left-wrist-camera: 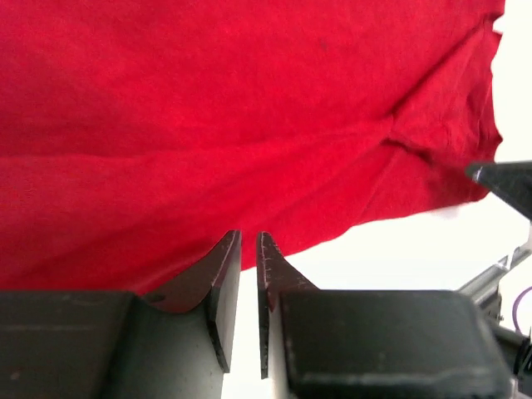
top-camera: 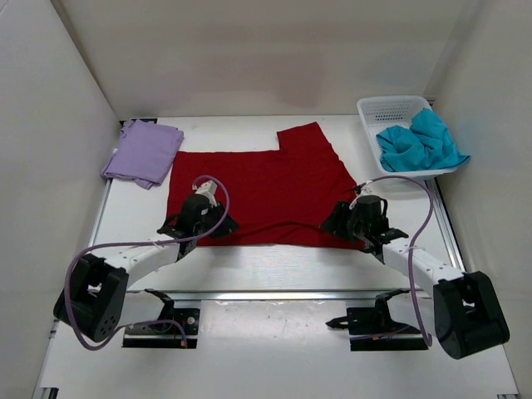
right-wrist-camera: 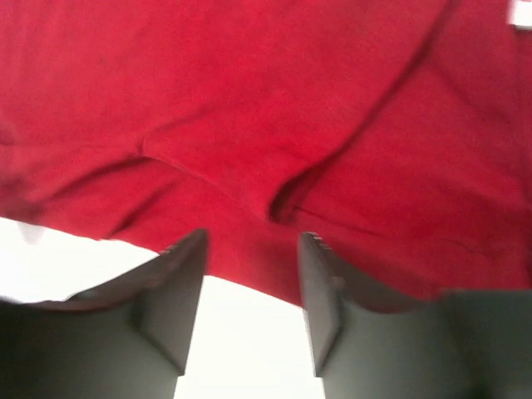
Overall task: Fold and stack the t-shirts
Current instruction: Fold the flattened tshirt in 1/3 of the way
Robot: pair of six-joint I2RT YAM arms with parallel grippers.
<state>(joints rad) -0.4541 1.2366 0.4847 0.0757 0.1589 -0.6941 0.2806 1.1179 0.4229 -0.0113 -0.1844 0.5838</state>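
Note:
A deep red t-shirt [top-camera: 266, 187] lies spread flat in the middle of the table, with one sleeve sticking out at the back. The lavender t-shirt [top-camera: 143, 152] lies folded at the back left. A teal t-shirt [top-camera: 420, 141] is bunched in the white basket [top-camera: 384, 108]. My left gripper [top-camera: 208, 229] [left-wrist-camera: 248, 235] hovers at the red shirt's [left-wrist-camera: 249, 116] near edge, its jaws a narrow slit apart with only white table showing between them. My right gripper [top-camera: 349, 229] [right-wrist-camera: 253, 235] stands half open over the near edge of the red shirt [right-wrist-camera: 266, 108], holding nothing.
White walls close in the table on the left, right and back. A metal rail [top-camera: 274, 293] runs across the near side in front of the arm bases. The other gripper's dark fingertip [left-wrist-camera: 503, 181] shows at the right edge of the left wrist view.

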